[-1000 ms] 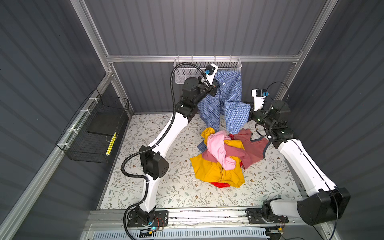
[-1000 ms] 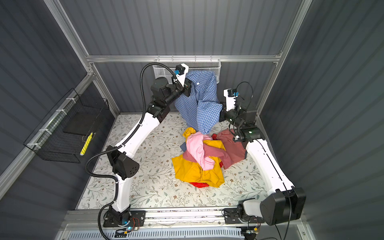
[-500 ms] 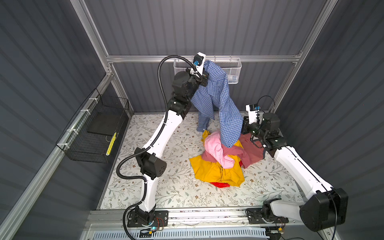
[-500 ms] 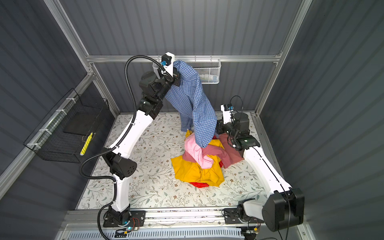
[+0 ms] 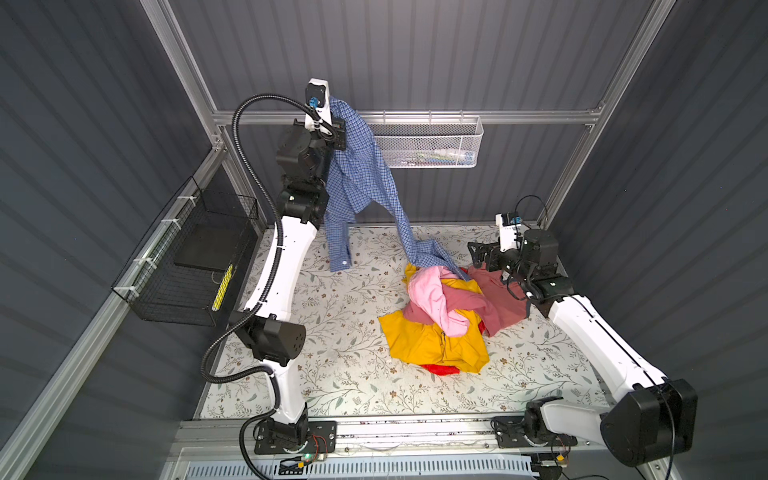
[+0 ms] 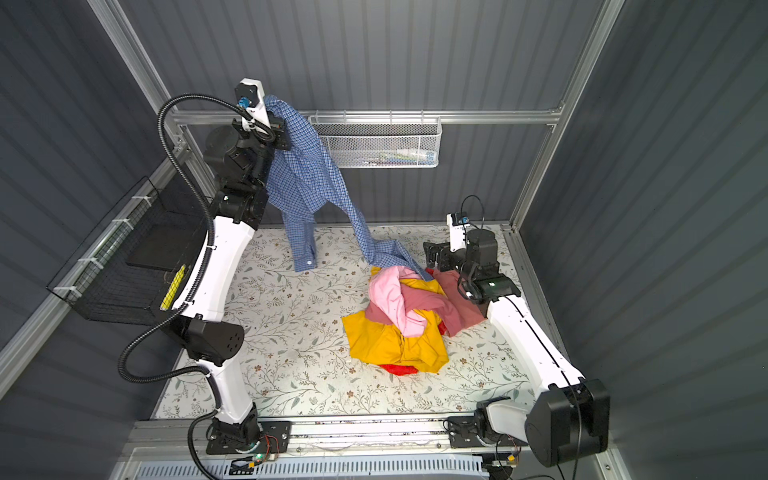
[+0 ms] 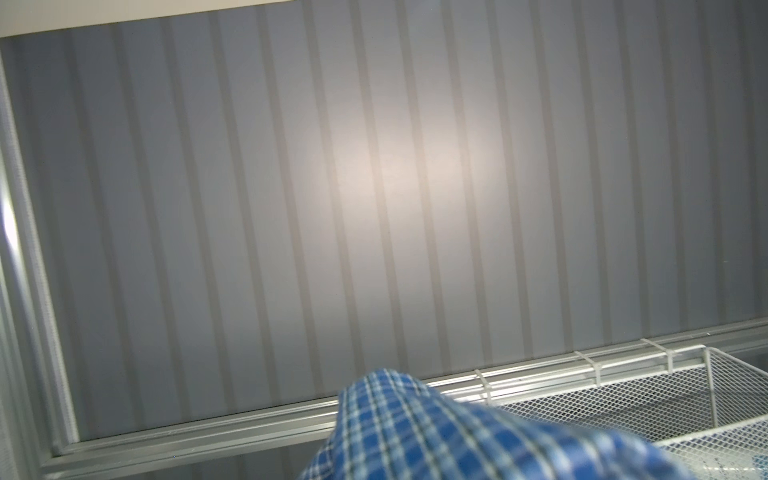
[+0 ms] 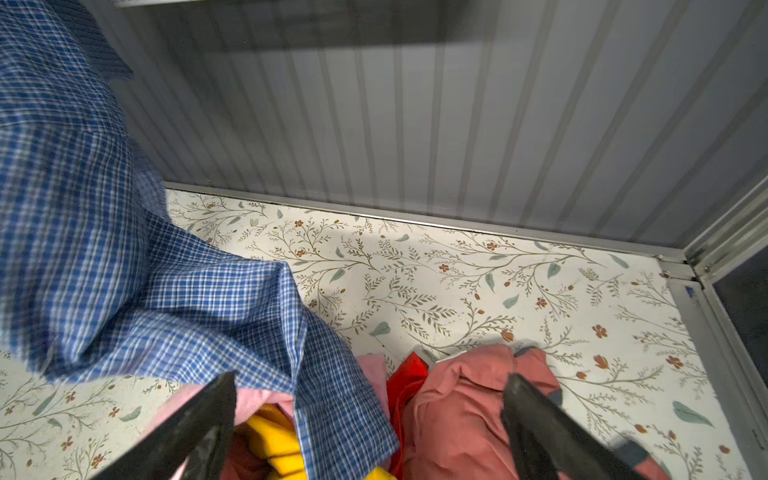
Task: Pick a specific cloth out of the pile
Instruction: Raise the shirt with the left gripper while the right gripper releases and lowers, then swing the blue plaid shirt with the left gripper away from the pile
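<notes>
The left gripper [image 5: 333,124] is raised high, its jaws clamped together on the cloth [image 5: 361,174], a blue-and-white checked shirt that hangs below it. One sleeve dangles straight under the gripper, above the table [image 5: 332,332]. The other end trails down and away to the pile [image 5: 440,316] and rests on its far edge. Just to the right of that end sits the right gripper [image 8: 370,376], low, jaws wide apart and empty, with the dusty-rose garment [image 8: 465,399] under its fingers.
</notes>
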Available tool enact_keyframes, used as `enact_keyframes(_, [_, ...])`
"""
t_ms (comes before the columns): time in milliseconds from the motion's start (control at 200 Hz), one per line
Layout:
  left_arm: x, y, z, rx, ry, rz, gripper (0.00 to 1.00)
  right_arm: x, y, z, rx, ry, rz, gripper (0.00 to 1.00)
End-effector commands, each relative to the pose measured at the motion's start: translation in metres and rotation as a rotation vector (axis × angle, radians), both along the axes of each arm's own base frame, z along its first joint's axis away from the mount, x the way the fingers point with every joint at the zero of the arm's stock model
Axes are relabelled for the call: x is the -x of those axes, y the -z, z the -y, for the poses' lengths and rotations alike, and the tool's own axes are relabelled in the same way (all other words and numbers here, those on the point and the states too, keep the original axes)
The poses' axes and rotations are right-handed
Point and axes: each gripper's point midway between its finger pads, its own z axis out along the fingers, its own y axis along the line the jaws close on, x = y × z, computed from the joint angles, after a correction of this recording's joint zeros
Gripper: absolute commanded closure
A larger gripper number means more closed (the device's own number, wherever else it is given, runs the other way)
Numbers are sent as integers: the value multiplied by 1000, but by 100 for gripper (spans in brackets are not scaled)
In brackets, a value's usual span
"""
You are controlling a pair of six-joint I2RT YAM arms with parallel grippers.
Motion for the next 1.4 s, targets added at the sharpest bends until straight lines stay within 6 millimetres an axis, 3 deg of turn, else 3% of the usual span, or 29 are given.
enact_keyframes(0, [27, -33, -31, 41, -65, 83, 100, 1, 8, 6, 14, 21, -9, 1])
enact_keyframes(195, [37, -56, -91, 109, -222, 116, 100, 0, 16, 3, 4, 11, -30, 1])
enact_keyframes(405, [52, -66, -174, 207, -422, 146, 100, 1, 27, 4, 1, 17, -55, 1])
enact_keyframes(570, [54, -59, -201, 223, -477, 136, 100, 4, 35, 4, -11, 19, -76, 1])
enact_keyframes(846, [35, -38, -187, 232, -343, 80, 100, 6, 40, 5, -23, 29, -93, 1])
enact_keyframes(1396, [-1, 58, -149, 372, -58, -130, 100, 13, 49, 7, -40, 46, -130, 1])
